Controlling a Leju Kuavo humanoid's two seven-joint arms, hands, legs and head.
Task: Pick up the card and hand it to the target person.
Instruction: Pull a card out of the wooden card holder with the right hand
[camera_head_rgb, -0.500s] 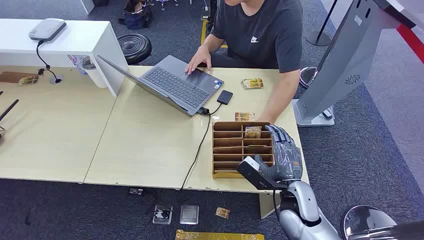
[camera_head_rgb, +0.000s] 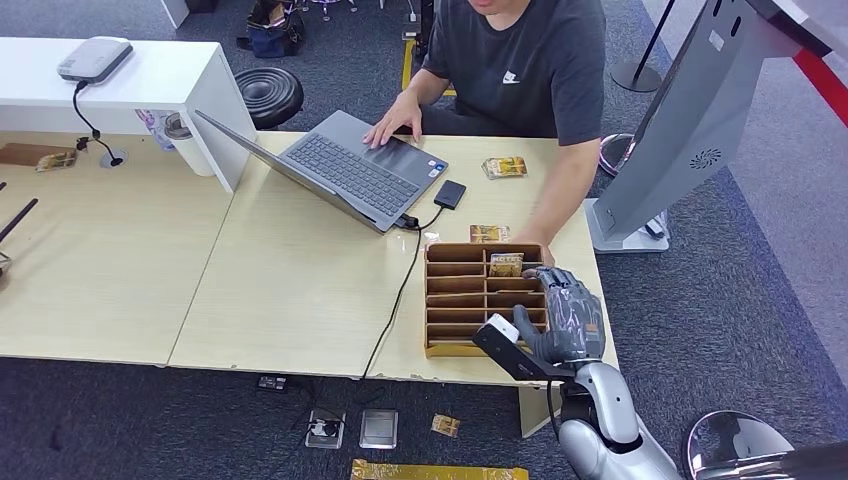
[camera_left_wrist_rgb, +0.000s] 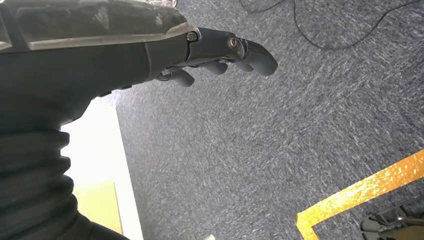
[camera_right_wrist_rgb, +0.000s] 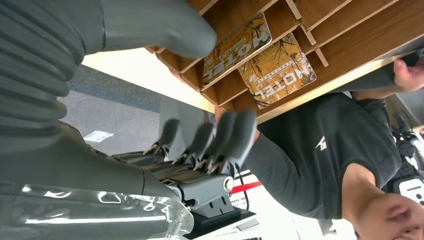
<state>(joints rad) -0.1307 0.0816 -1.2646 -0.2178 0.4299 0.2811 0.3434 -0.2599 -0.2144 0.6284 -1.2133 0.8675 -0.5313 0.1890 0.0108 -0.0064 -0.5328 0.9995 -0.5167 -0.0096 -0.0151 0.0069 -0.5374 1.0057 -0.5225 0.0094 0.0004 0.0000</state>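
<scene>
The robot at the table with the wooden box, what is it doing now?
The robot's right hand reaches over the wooden rack toward the hotel cards standing in its far slots. Its fingers are apart and hold nothing yet. The left hand hangs over the carpet. A person sits across the table with one hand on a laptop.

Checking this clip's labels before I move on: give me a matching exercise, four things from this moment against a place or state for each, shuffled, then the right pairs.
Things:
1. right hand
2. left hand
3. laptop
4. hotel card

Places or states:
A. open on the table, a person's hand resting on it
B. standing in a slot of the wooden organizer
C. above dark carpet, holding nothing
D. at the organizer's right side, fingers apart near the card, not holding it

Pairs: 1-D, 2-C, 3-A, 4-B
</scene>
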